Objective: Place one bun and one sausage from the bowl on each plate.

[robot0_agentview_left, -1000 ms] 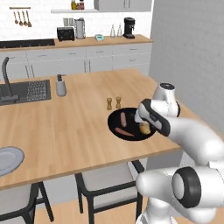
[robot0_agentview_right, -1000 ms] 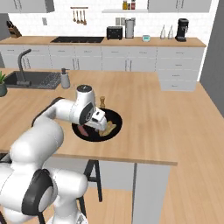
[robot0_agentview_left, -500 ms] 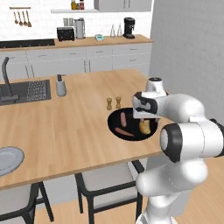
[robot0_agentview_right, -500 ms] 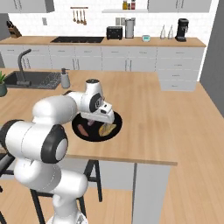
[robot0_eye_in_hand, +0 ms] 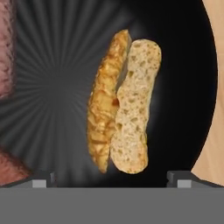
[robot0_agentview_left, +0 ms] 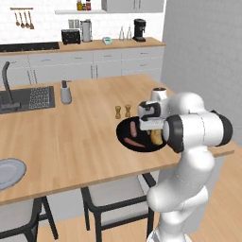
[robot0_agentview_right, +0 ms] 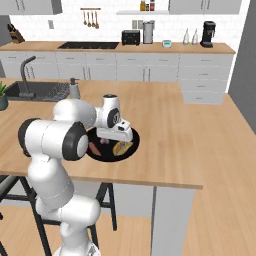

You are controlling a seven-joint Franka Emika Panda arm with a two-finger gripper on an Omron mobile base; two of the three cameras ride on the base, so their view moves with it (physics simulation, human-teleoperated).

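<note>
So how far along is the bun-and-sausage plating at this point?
Nothing looks placed yet: the one plate in view, at the counter's left end, is bare. In hand: the open gripper hangs over a bun in the black bowl. Left: the bun and both sausages, still in the bowl.

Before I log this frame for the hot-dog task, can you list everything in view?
bowl: one, black, near counter edge under the hand.
bun: one, golden crust with pale cut side, split, in the bowl.
sausages: two, reddish-brown, in the bowl's left part.
plate: one, light grey, counter's far left edge.
shakers: two, tan, behind the bowl.
soap dispenser: one, grey, beside the sink.
sink: one, dark, with tap.
toaster: one, black, back counter.
coffee machine: one, black, back counter.
gripper: one, open, over the bun.
</note>
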